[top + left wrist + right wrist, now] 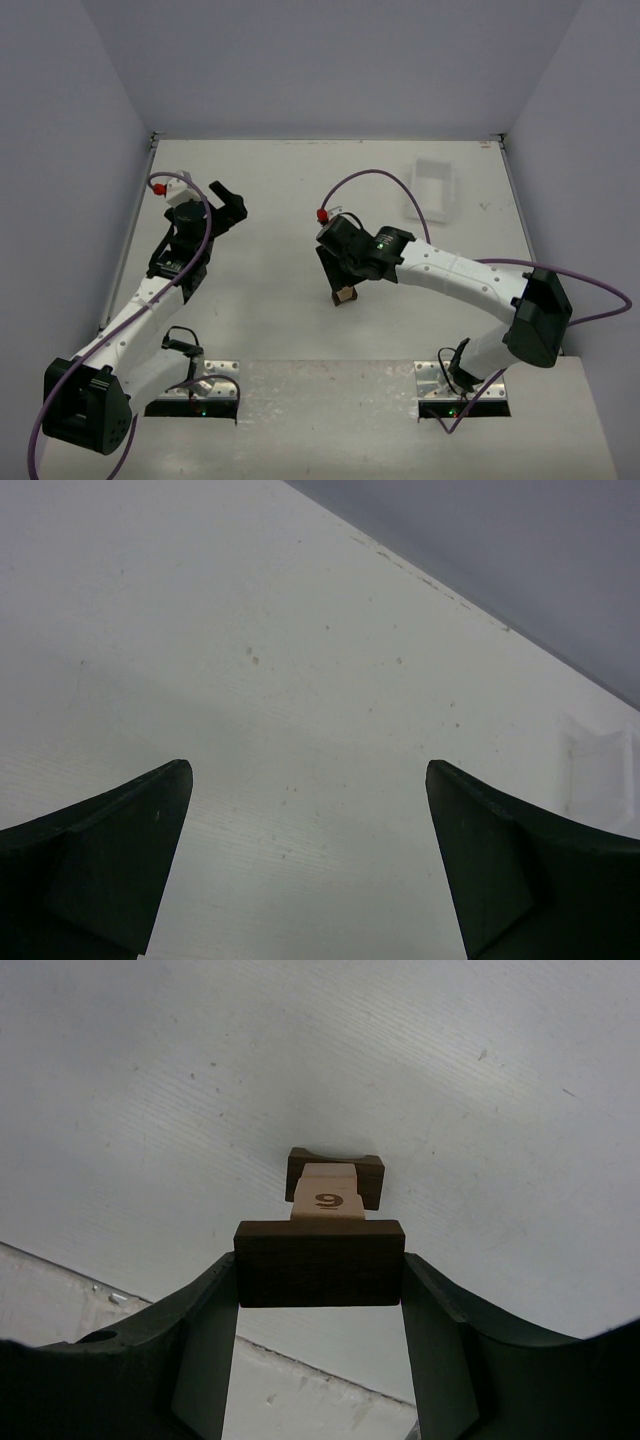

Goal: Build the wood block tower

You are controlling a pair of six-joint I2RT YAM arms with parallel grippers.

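The wood block tower [346,294] stands near the table's middle. In the right wrist view it is a dark brown notched block [335,1174] at the base with a light tan block [327,1197] marked with a digit on it. My right gripper [320,1265] is shut on a flat dark brown block [320,1263] and holds it just over the tan block; whether they touch I cannot tell. My left gripper [308,855] is open and empty over bare table at the left [228,205].
A white rectangular plastic tray [432,190] lies at the back right, also at the right edge of the left wrist view [600,770]. Grey walls close in the table [290,190] on three sides.
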